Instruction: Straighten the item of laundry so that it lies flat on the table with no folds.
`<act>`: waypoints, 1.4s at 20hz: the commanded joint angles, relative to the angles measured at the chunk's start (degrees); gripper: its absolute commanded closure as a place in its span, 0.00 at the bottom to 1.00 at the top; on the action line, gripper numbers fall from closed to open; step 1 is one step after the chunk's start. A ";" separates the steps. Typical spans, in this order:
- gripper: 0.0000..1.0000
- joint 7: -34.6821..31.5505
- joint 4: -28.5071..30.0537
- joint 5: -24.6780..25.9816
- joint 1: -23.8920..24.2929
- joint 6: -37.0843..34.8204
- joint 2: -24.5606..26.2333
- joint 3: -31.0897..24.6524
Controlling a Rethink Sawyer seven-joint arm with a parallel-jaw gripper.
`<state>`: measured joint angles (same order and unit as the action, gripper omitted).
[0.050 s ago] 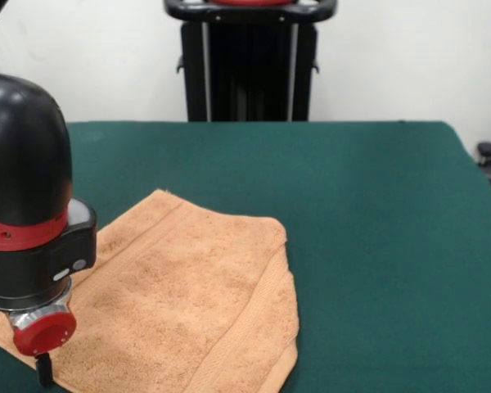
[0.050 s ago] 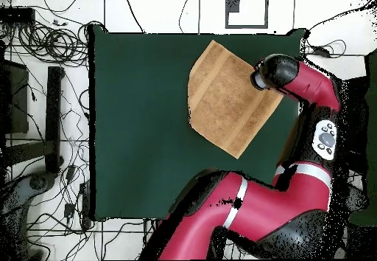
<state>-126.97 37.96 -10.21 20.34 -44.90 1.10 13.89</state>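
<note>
Only one of the gripper fingers can be made out, so whether they are apart or together cannot be told; one dark tip seems to touch the peach terry-cloth towel [image 1: 188, 303]. Beneath and beside it the fluffy towel is spread on the dark green felt table [image 1: 368, 213], its shape irregular, with one edge apparently folded over.

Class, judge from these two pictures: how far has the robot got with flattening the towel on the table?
Done: most of the towel lies spread on the table. In hand: the gripper is low over one corner. Left: the edge away from the arm looks doubled over with a raised ridge, so it needs pulling flat.
</note>
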 commanded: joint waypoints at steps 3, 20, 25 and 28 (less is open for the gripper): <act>0.00 -19.60 6.47 -2.21 -5.80 -8.96 -1.73 2.59; 0.00 -18.39 6.65 -1.09 -5.21 -3.75 -0.70 2.39; 0.00 -20.10 6.55 -2.03 -5.67 -6.03 -0.61 2.77; 0.00 -23.43 7.42 -3.90 -6.82 -10.43 -1.10 3.27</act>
<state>-130.19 37.97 -10.78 16.69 -47.34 -1.01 17.74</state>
